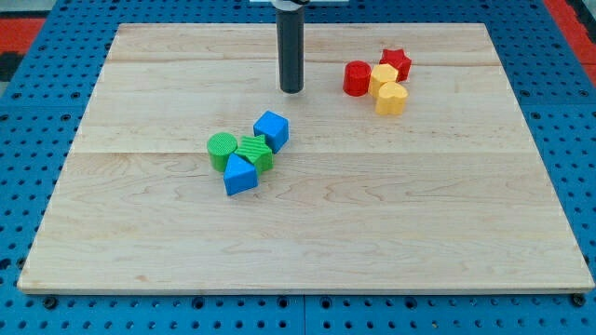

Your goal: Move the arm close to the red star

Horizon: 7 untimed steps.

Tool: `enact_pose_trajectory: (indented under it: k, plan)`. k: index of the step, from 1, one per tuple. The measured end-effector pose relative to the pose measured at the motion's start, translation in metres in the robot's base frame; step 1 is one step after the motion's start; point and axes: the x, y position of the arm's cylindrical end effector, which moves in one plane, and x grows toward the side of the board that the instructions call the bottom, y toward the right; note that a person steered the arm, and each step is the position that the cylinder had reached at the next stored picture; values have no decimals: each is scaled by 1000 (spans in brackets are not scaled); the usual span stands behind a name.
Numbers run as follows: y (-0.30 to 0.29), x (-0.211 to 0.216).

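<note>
One dark rod comes down from the view's top and ends in my tip [291, 90], which rests on the desk [391, 242] in the upper middle of the board. No gripper shows here (the arm carries only this rod), so nothing can be said of jaws being apart or together.

Nearest to the tip, toward the view's right, sits a red cylinder [357, 78], near but clearly apart from it. Pressed against that cylinder is a yellow block [383, 77], and just below that a second yellow block [392, 98], its shape hard to make out. The red star [397, 62] lies at the far upper-right corner of this cluster, touching the upper yellow block, so the cylinder and the yellow blocks stand partly between it and the tip.

Below and to the view's left of the tip lies a second cluster, well apart from the star: a blue cube [272, 129], a green cylinder [222, 149], a ridged green block [253, 152] and another blue block [239, 174], all bunched together.

The approach seems to be in hand but not finished. The next move probably calls for a slide toward the view's right, kept slightly toward the view's top, so that the tip passes above the red cylinder and stops beside the star without shoving the cluster.
</note>
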Motion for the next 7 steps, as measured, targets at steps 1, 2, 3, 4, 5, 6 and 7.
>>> enact_pose_trajectory:
  k: [1, 2, 3, 4, 5, 6, 7]
  plan:
    - [0, 0]
    - [0, 0]
    - [-1, 0]
    - [-1, 0]
    - [-15, 1]
    - [-59, 14]
    - [-62, 17]
